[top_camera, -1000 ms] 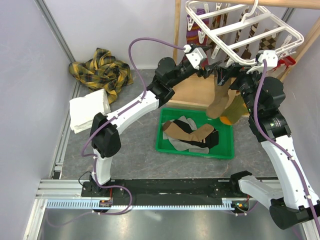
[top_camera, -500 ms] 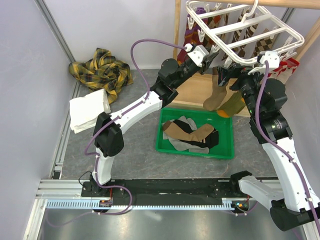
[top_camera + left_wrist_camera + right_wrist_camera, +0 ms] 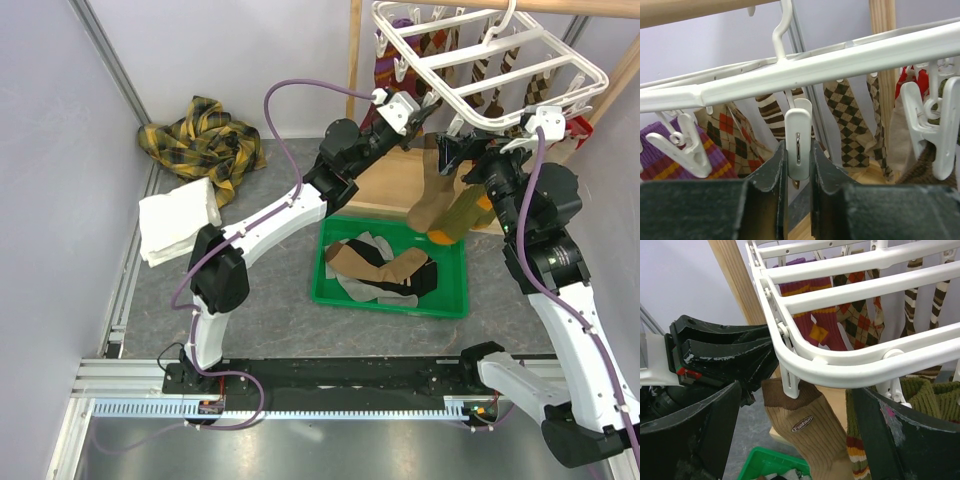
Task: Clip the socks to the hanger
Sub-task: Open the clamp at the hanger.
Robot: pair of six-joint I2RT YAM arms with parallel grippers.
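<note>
White hanger (image 3: 497,68) above the counter's far right corner, our left gripper (image 3: 798,170) closed on one clip (image 3: 798,137), our right gripper (image 3: 797,395) spread wide, empty, tan sock (image 3: 812,440) hanging between its fingers

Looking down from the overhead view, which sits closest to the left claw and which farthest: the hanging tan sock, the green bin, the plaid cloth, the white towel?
From the left claw, pinching a clip:
1. Tan sock, hanging just beside it.
2. Green bin, below it.
3. Plaid cloth, back left.
4. Towel, far left.
</note>
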